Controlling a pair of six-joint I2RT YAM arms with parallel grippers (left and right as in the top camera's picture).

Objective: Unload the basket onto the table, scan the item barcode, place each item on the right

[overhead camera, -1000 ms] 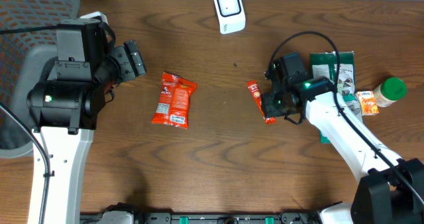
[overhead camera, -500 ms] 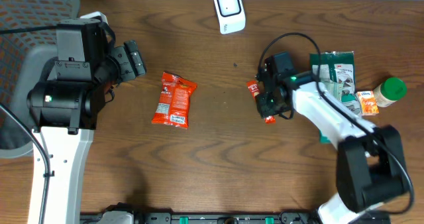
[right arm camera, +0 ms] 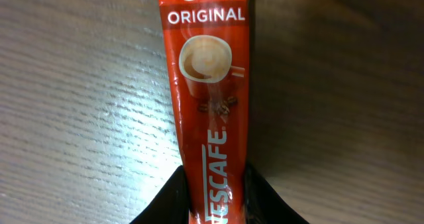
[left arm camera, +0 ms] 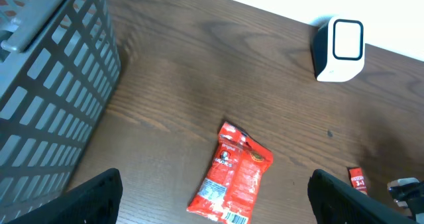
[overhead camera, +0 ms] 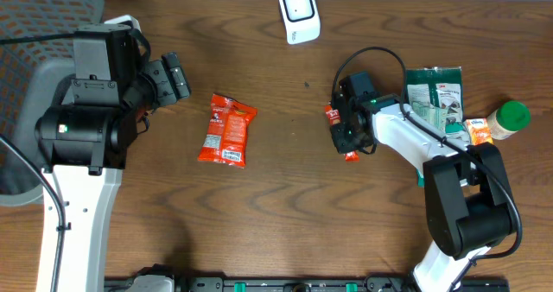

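Right of the worktop's (overhead camera: 276,214) centre: a red coffee stick (right arm camera: 209,85), flat on the wood, printed face up, running from far to near on a slight slant. Clenched around its middle: the right gripper (overhead camera: 350,135), one finger pressed against each long edge, the far end poking free. Above the left side, near a grey mesh basket (left arm camera: 46,85): the left gripper (overhead camera: 175,76), released, fingers spread wide, touching nothing. At the far edge, about midway along: a white scanner (overhead camera: 299,14), well apart from the stick, bare wood between. Left of centre: a red snack packet (overhead camera: 227,130), apart from both grippers. Toward the right edge: a green pouch (overhead camera: 436,89), a small orange packet (overhead camera: 478,134) and a green-capped bottle (overhead camera: 505,119), bunched just beside the right arm. Open wood along the near edge and across the middle between snack packet and stick.
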